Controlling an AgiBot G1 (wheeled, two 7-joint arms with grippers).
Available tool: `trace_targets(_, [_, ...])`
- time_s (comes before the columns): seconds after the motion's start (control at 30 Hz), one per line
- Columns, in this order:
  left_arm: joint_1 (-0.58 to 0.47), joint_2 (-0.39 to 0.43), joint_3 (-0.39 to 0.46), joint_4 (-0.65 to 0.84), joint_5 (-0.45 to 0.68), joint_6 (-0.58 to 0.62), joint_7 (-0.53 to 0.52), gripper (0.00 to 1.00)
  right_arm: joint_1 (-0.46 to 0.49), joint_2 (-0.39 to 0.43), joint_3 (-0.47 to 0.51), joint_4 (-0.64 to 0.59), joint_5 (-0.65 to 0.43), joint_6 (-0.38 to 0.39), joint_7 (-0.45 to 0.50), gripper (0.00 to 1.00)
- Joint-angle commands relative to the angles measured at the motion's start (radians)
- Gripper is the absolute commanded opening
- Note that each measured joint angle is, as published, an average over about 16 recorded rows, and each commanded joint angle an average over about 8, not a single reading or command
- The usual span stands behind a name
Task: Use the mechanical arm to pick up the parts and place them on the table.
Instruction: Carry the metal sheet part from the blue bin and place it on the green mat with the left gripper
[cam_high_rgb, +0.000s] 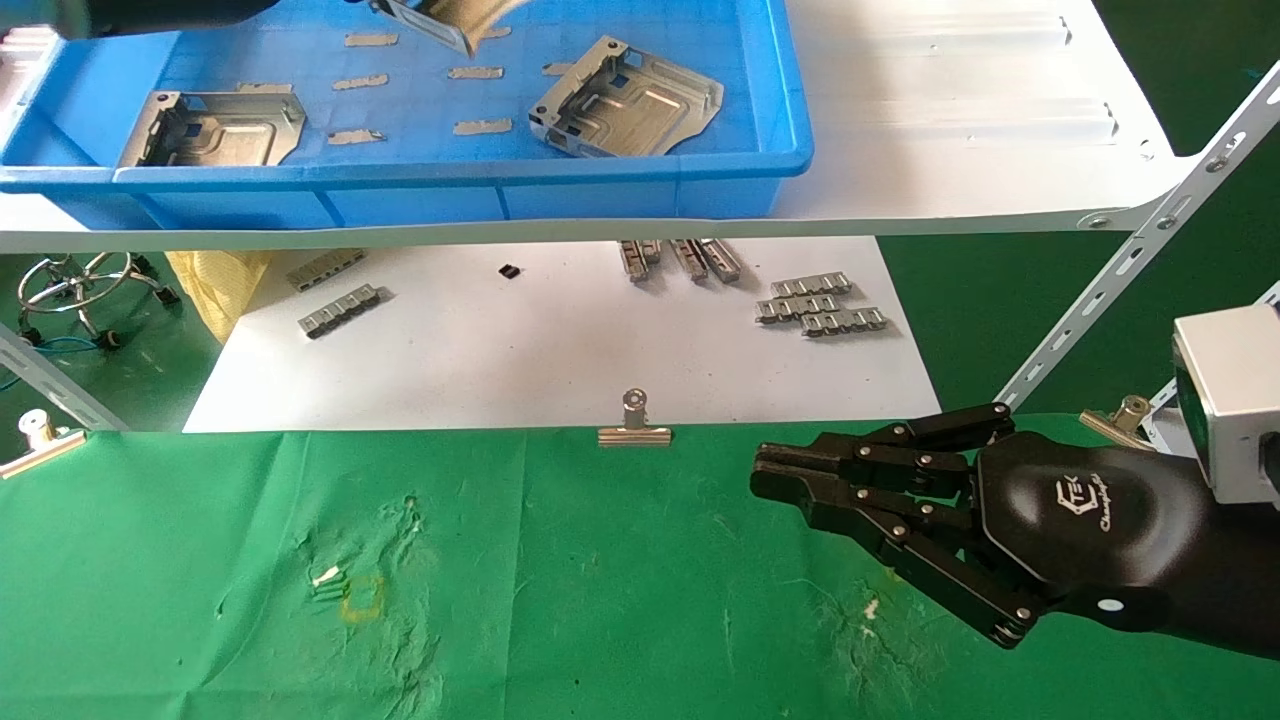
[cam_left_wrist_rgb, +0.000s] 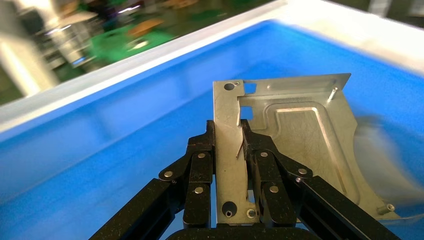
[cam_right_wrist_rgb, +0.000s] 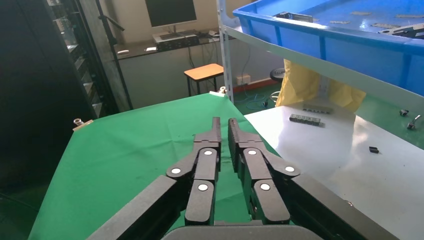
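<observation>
My left gripper (cam_left_wrist_rgb: 228, 127) is shut on the bent-up edge of a silver bracket part (cam_left_wrist_rgb: 300, 135) and holds it above the floor of the blue tray (cam_left_wrist_rgb: 100, 150). In the head view this held part (cam_high_rgb: 450, 22) shows at the top edge. Two more parts (cam_high_rgb: 215, 128) (cam_high_rgb: 625, 100) lie flat in the tray. My right gripper (cam_high_rgb: 765, 475), a black hand, hovers well above the right side of the green table (cam_high_rgb: 600, 600). Only a narrow slit parts its fingers (cam_right_wrist_rgb: 215, 137), and nothing is between them.
The blue tray (cam_high_rgb: 400, 190) sits on a white shelf board (cam_high_rgb: 950, 150) above the table's far side. Small grey ribbed strips (cam_high_rgb: 820, 305) lie on a lower white board. A binder clip (cam_high_rgb: 634, 425) grips the cloth edge. A slanted perforated strut (cam_high_rgb: 1130, 260) stands near my right arm.
</observation>
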Motion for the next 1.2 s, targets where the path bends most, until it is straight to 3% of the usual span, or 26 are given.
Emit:
trace_targets(0.03, [-0.002,-0.023,-0.007,-0.019,-0.011,0.077,0.023,0.0,0.0,0.0,0.0,0.0,0.0,0.0,0.0,1.0])
trace_targets(0.2, [0.026,-0.075,-0.022,-0.072,-0.048,0.314,0.127,0.0,0.0,0.0,0.0,0.0,0.0,0.0,0.0,1.0])
trace_targets(0.33, [0.082,-0.113,-0.023,-0.155,-0.098,0.409,0.2,0.0,0.0,0.0,0.0,0.0,0.0,0.0,0.0,1.0])
trace_targets(0.47, [0.188,-0.18,0.004,-0.337,-0.201,0.423,0.228,0.0,0.0,0.0,0.0,0.0,0.0,0.0,0.0,1.0])
trace_targets(0.63, [0.354,-0.329,0.07,-0.624,-0.382,0.418,0.234,0.0,0.0,0.0,0.0,0.0,0.0,0.0,0.0,1.0])
trace_targets(0.77, [0.451,-0.427,0.139,-0.738,-0.432,0.407,0.296,0.0,0.0,0.0,0.0,0.0,0.0,0.0,0.0,1.0])
trace_targets(0.9, [0.502,-0.46,0.207,-0.711,-0.385,0.395,0.423,0.0,0.0,0.0,0.0,0.0,0.0,0.0,0.0,1.0])
trace_targets(1.2, [0.557,-0.423,0.281,-0.418,-0.295,0.382,0.701,0.0,0.0,0.0,0.0,0.0,0.0,0.0,0.0,1.0])
